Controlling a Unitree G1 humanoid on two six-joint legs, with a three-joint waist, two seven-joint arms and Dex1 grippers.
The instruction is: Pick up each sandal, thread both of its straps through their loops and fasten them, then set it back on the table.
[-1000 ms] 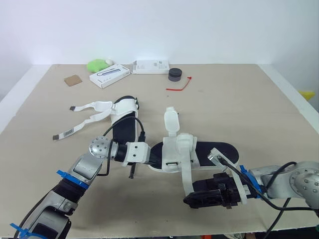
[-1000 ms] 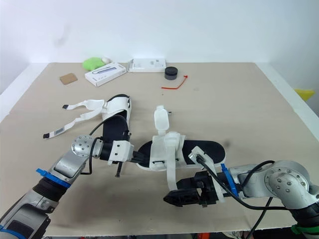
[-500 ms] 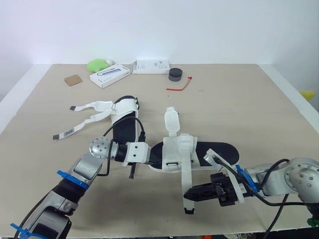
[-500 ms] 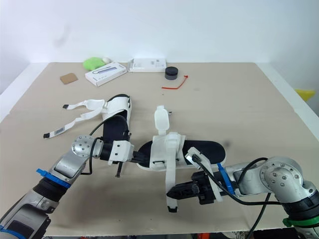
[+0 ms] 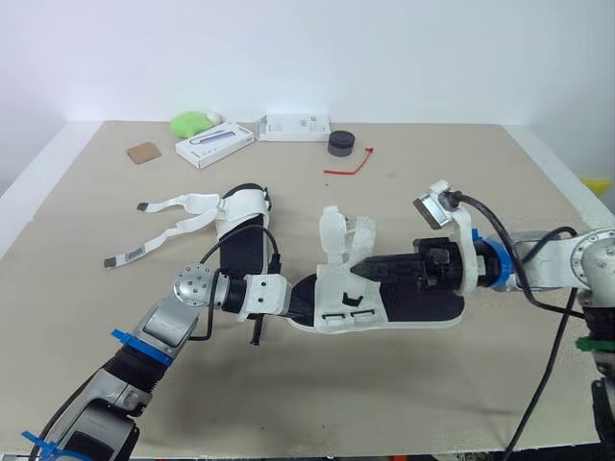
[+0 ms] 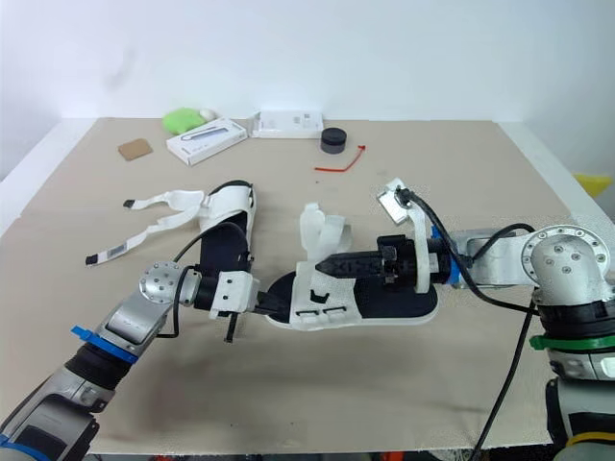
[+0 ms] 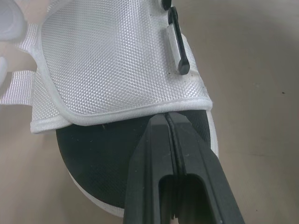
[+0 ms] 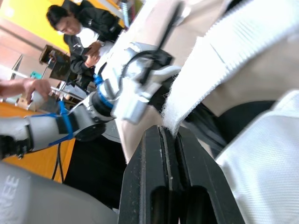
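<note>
Now: the near sandal (image 5: 413,309) lies mid-desk (image 5: 461,192), sole down, between my arms. My left fingers (image 7: 167,116) are pressed together, tips against the sandal where the white mesh upper meets the black sole; I can't tell if they pinch anything. My right fingers (image 5: 357,272) are closed on the end of one white strap (image 8: 219,60), above the footbed. The second sandal (image 5: 240,230) sits further back on the left, its two loose straps (image 5: 178,204) splayed leftward on the desk.
</note>
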